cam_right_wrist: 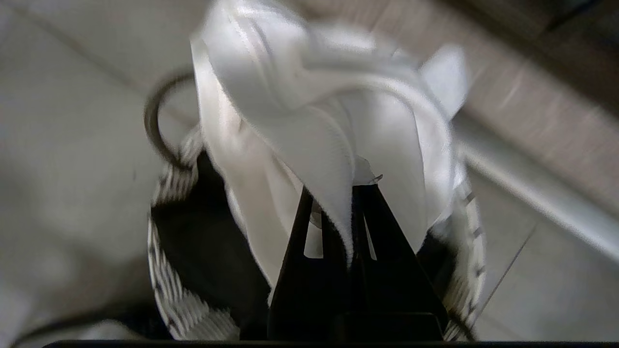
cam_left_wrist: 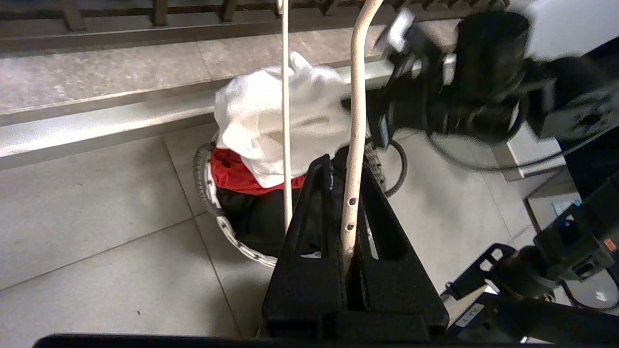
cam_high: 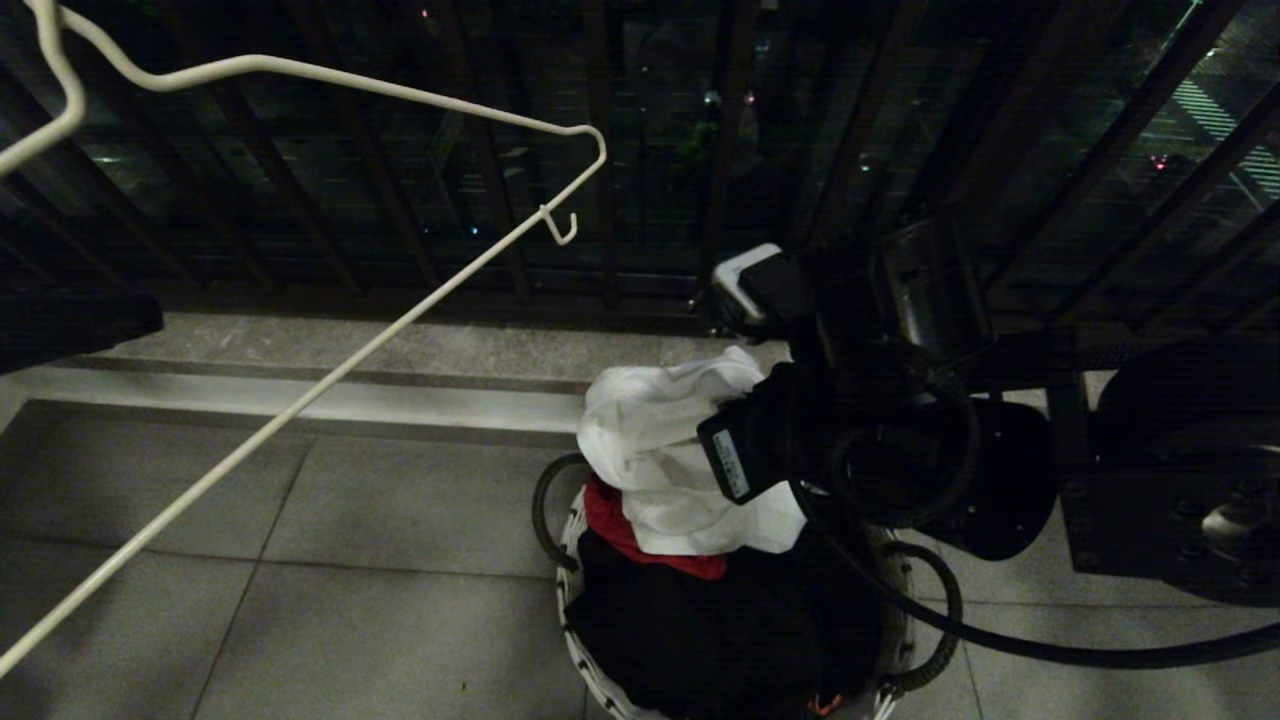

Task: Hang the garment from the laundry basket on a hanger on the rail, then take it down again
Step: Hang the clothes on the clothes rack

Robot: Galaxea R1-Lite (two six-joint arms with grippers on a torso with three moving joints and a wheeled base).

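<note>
The laundry basket (cam_high: pixel 575 560) stands on the grey floor tiles (cam_high: pixel 400 500) at the near centre, with a red cloth (cam_high: pixel 620 525) and dark clothes inside. Just above it the right hand (cam_right_wrist: pixel 350 193) is clamped on a fold of the white garment (cam_high: pixel 650 430), whose lower part hangs into the basket. To the left, the left hand (cam_left_wrist: pixel 348 193) is clamped on the white wire hanger (cam_high: pixel 400 310), held in the air. Farthest off stands the dark balcony railing (cam_high: pixel 700 150).
</note>
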